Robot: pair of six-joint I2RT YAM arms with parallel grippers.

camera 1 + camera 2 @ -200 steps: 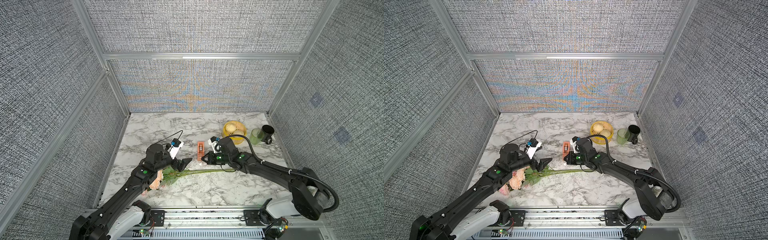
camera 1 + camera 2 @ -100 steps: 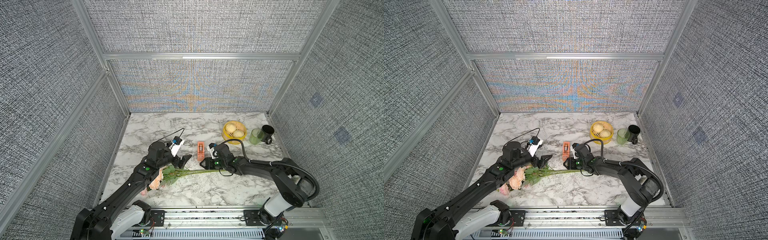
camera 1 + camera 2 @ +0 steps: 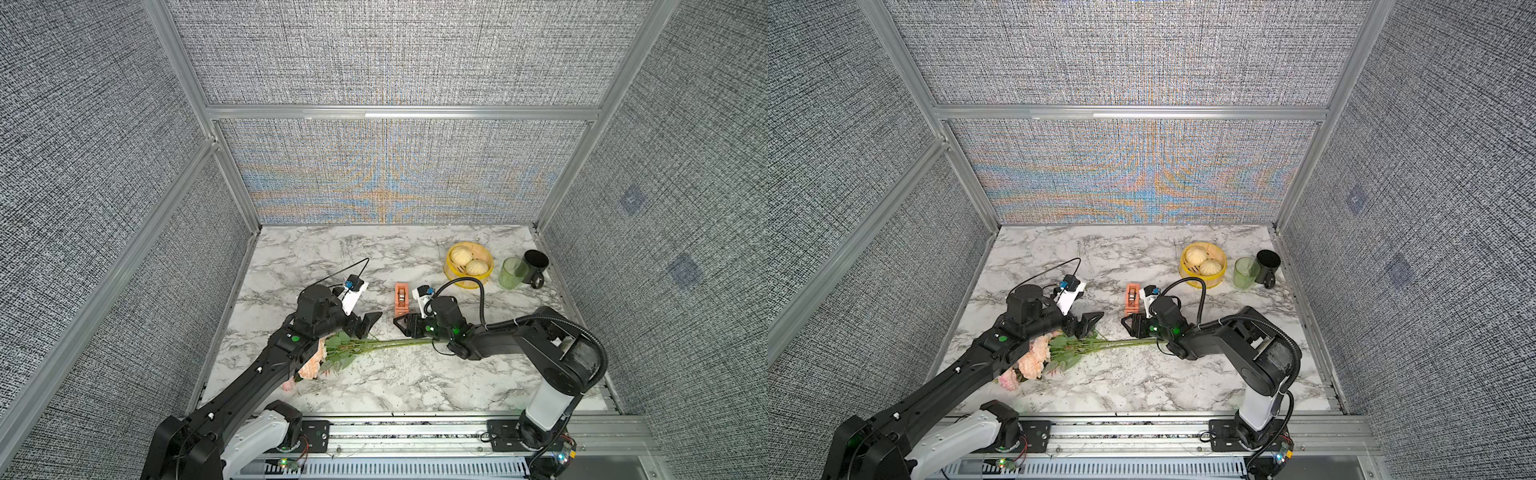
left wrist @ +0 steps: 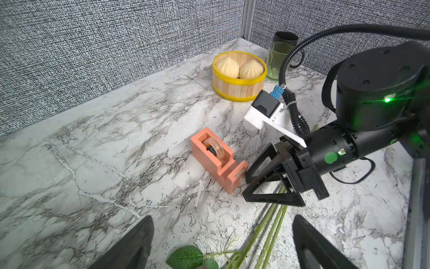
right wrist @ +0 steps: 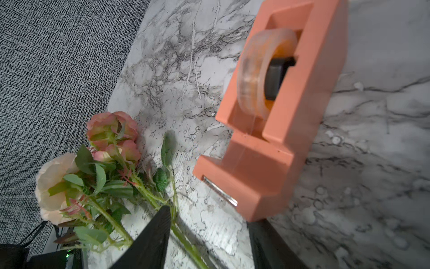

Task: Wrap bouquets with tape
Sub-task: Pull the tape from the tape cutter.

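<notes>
The marble counter carries everything. The left arm reaches in from 7 o'clock and covers some blossoms in both top views. The left fingers stand wide apart, empty, high above the counter. The right arm comes from 4 o'clock. The right fingers are parted and grip nothing, low over the stem ends and just beside the dispenser's cutter end. The bouquet lies flat, blossoms toward 8 o'clock, stems pointing toward 3. Toward 2 o'clock stand a yellow steamer basket with two buns, a black mug and a green glass, well apart from the arms. The tape sits in its salmon dispenser near the centre, at 12 o'clock of the stems. Only the right wrist view shows a clear strand running from the roll to the metal cutter.
</notes>
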